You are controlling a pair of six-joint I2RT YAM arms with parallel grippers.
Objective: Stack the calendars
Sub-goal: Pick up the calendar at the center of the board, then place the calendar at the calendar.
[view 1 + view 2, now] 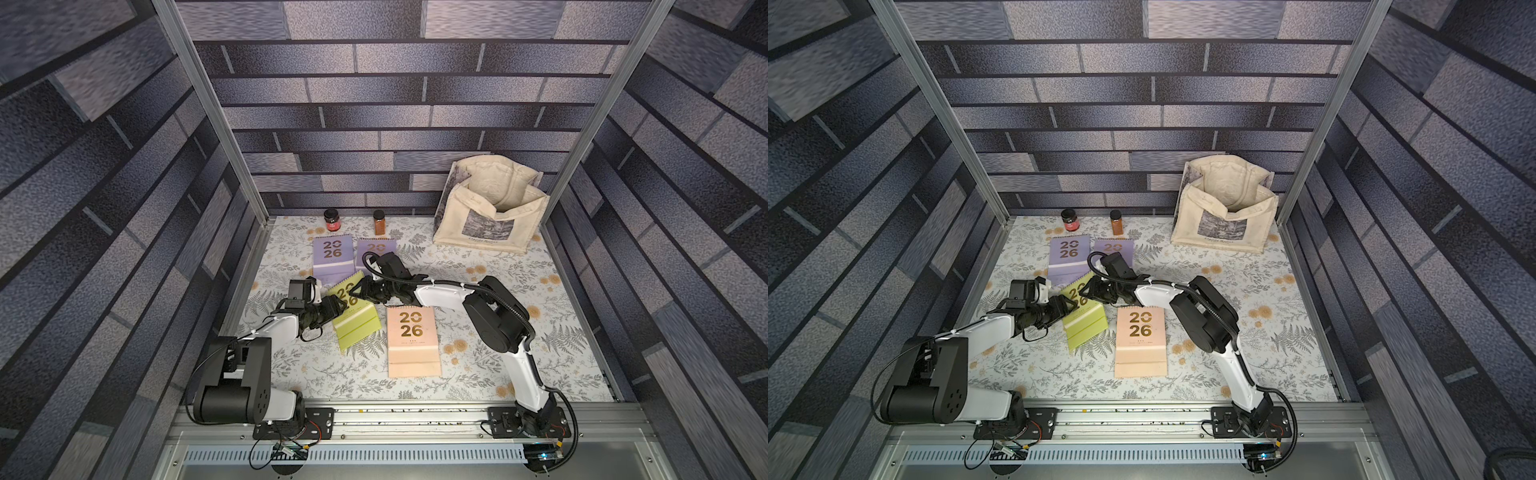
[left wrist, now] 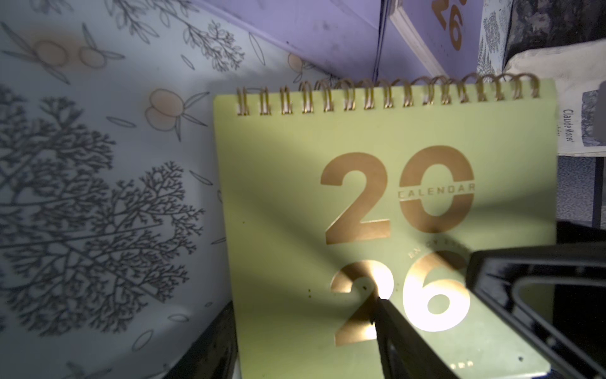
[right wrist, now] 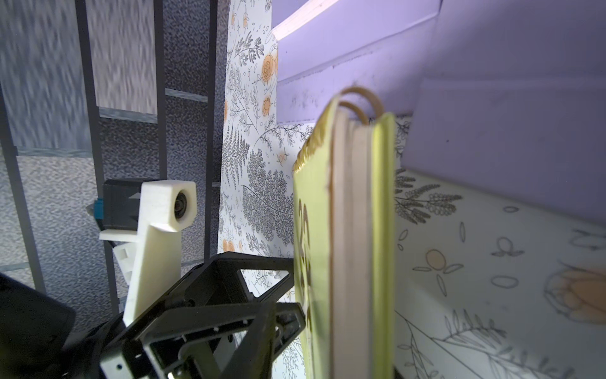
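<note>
Yellow-green spiral-bound card calendar (image 3: 351, 229), mid-frame, looks light and stiff, and a side edge seems the best hold. Left gripper (image 1: 340, 304) touches its cover, right gripper (image 1: 364, 291) flanks it; grips, cannot tell.

Lavender spiral-bound calendar (image 1: 376, 248) at the counter's (image 1: 478, 257) eleven o'clock: lower half hidden behind the right arm (image 1: 440, 291). Two small dark-lidded jars (image 1: 332, 220): labels illegible.

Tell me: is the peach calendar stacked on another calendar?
No, the peach calendar lies alone, flat on the floral table cover.
</note>
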